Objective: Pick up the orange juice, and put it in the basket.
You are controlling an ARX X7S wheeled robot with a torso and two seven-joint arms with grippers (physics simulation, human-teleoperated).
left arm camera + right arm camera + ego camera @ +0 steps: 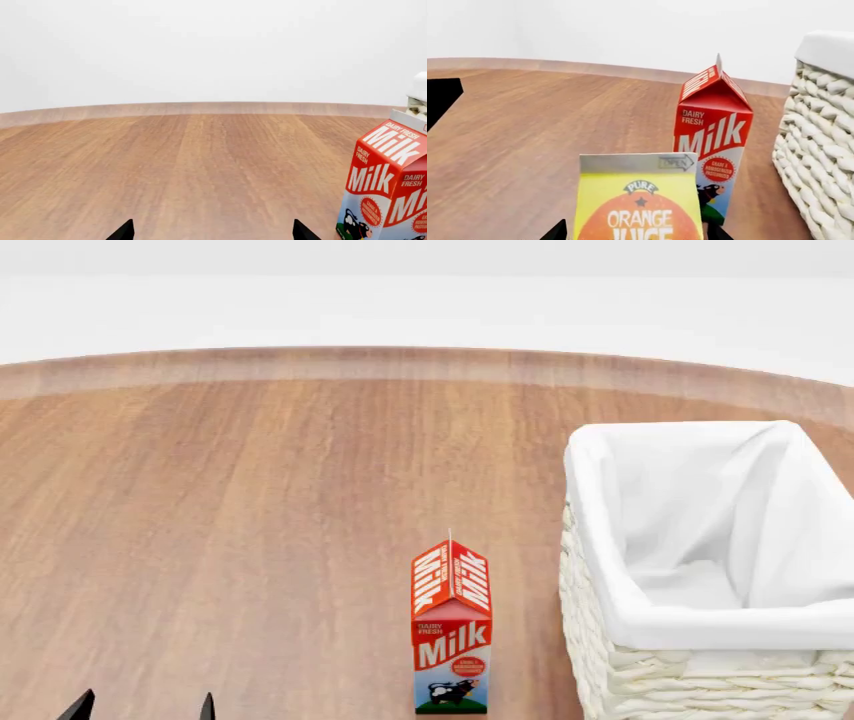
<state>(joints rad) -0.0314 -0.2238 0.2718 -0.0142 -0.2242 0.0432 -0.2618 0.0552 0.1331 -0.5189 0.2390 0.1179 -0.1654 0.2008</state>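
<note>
The orange juice, a yellow carton with an orange disc and "ORANGE JUICE" lettering, fills the near part of the right wrist view. It stands between the fingers of my right gripper. A thin strip of table shows on each side between the dark fingertips and the carton, so the jaws stand open around it. The basket, cream wicker with a white cloth lining, sits at the right of the table; its woven wall shows beside the cartons. My left gripper is open over bare wood. The orange juice and right gripper are outside the head view.
A red-and-white Milk carton stands upright just left of the basket and right behind the orange juice; it also shows in the left wrist view. The round wooden table ends at a curved far edge.
</note>
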